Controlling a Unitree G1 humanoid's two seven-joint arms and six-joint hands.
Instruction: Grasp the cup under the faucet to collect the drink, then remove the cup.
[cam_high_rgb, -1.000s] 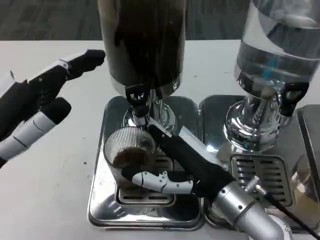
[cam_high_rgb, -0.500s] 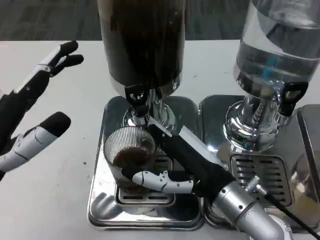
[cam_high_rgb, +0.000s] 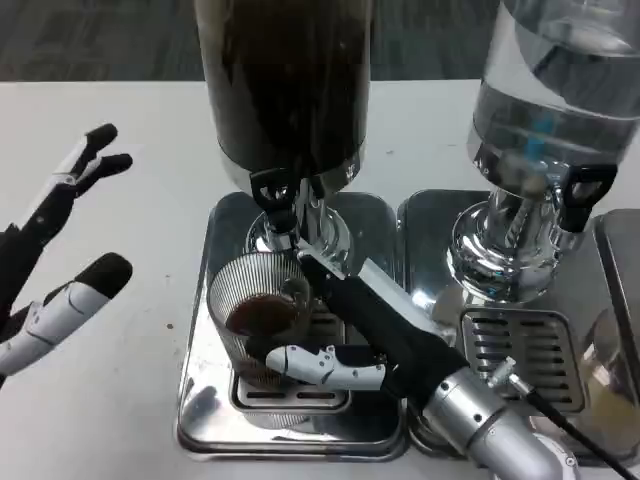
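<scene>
Cup (cam_high_rgb: 262, 312) gripped by right hand (cam_high_rgb: 350, 335) under faucet (cam_high_rgb: 277, 200), dark drink inside. Left hand (cam_high_rgb: 50, 265) over bench (cam_high_rgb: 110, 400), fingers (cam_high_rgb: 95, 150) spread, nothing held.

Two dispensers side by side on worktop (cam_high_rgb: 120, 420). Left dispenser (cam_high_rgb: 285, 85) stands at back of its drip tray (cam_high_rgb: 205, 400), faucet (cam_high_rgb: 275, 200) in front. Cup (cam_high_rgb: 260, 315) on tray right under faucet, some drink in it. Right hand (cam_high_rgb: 350, 335) wraps cup from right. Right dispenser (cam_high_rgb: 550, 110) on own tray (cam_high_rgb: 430, 215), touching left tray I think. Left hand (cam_high_rgb: 50, 260) well left of trays, over worktop.
</scene>
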